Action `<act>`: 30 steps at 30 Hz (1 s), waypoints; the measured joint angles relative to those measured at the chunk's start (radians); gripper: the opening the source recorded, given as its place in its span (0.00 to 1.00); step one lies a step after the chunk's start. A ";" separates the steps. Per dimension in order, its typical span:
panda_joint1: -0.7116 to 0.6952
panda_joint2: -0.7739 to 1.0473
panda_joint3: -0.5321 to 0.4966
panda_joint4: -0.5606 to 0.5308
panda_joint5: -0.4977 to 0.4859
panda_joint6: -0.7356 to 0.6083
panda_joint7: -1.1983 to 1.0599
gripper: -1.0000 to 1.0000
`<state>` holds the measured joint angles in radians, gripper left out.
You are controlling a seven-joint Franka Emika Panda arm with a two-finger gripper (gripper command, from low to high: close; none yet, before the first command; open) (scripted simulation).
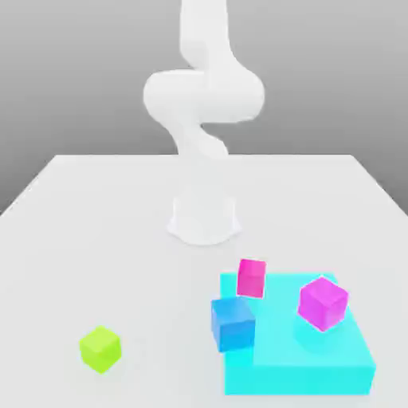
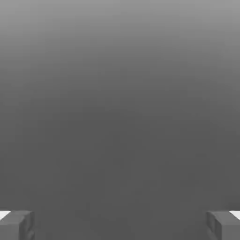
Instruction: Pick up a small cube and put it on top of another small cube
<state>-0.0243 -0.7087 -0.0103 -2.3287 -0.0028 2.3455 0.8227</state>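
On the exterior view's left of the cyan slab [image 1: 299, 379], well apart from it, sits the green cube [image 1: 100, 349] on the pale table [image 1: 127, 271]. It is turned so that one upright edge faces the camera, and its top shows a lighter lime. The slab is low, wide and square-cornered, with its front face and its top both in sight. At the slab's edge on the exterior view's left is the blue cube [image 1: 233, 324], partly over the top and partly jutting past that edge; whether it touches the slab I cannot tell. Near the slab's far edge, just behind the blue cube, is the pink cube [image 1: 251, 279], its darker face toward the camera. Over the slab's top, toward the exterior view's right, is the magenta cube [image 1: 323, 304], a corner pointing forward. Behind the slab, well apart and more to the exterior view's left, the white arm [image 1: 203, 96] rises from its round base [image 1: 203, 221] on the table. In the hand view the gripper [image 2: 120, 225] is wide, its two fingers far apart with plain grey between them.
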 joint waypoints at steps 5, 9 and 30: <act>-0.048 0.187 -0.025 -0.059 -0.005 0.093 0.046 0.50; -0.082 0.332 -0.050 -0.104 -0.006 0.166 0.080 0.50; -0.268 1.087 -0.063 -0.238 0.138 0.597 0.099 0.00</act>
<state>-0.2923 0.3782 -0.0737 -2.5662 0.1354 2.9420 0.9217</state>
